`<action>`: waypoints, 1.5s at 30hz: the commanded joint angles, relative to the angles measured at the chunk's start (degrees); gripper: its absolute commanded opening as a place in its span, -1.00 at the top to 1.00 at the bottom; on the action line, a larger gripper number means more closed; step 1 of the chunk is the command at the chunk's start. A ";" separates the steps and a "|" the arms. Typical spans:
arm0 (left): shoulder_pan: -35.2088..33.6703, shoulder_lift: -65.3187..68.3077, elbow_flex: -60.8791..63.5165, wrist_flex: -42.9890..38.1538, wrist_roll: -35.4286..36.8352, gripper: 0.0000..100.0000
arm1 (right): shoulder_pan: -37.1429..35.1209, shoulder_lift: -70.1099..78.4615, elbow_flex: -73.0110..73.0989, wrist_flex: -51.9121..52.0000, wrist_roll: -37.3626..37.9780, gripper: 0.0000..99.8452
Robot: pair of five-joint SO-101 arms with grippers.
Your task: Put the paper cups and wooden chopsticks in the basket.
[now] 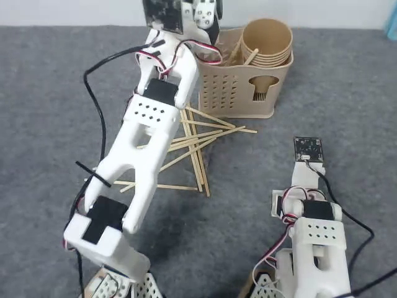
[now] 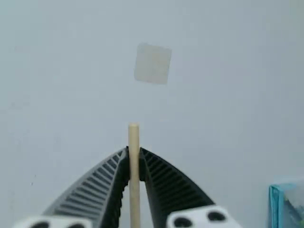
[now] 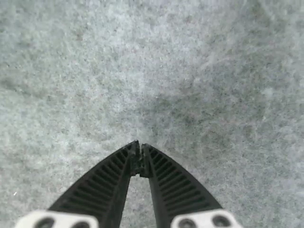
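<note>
My left gripper (image 2: pixel 134 159) is shut on a single wooden chopstick (image 2: pixel 133 137), which stands up between the jaws against a pale wall. In the high view the left arm (image 1: pixel 155 124) stretches to the far end of the table, with its wrist above the back left corner of the tan basket (image 1: pixel 239 93). A stack of paper cups (image 1: pixel 268 40) sits in the basket with a chopstick leaning among them. Several loose chopsticks (image 1: pixel 198 139) lie crossed on the grey mat in front of the basket. My right gripper (image 3: pixel 139 149) is shut on nothing, just over the mat.
The right arm (image 1: pixel 313 230) rests at the near right, well away from the basket. A blue object (image 1: pixel 392 25) sits at the far right edge. Black and coloured cables (image 1: pixel 93 93) hang along the left arm. Grey mat lies open to the right of the chopsticks.
</note>
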 commanded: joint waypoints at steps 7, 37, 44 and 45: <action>0.53 -3.60 -1.71 9.41 7.56 0.73 | -0.13 -1.19 -0.35 -1.10 0.97 0.98; -18.73 -4.75 -0.22 56.62 39.03 0.97 | 0.22 -1.19 -0.09 0.04 0.97 0.98; -20.04 7.56 -0.57 53.98 45.54 0.92 | 0.22 -1.19 -0.09 0.31 0.97 0.98; -19.87 8.88 -0.57 53.63 46.42 0.87 | 0.22 -1.19 -0.09 0.31 0.97 0.98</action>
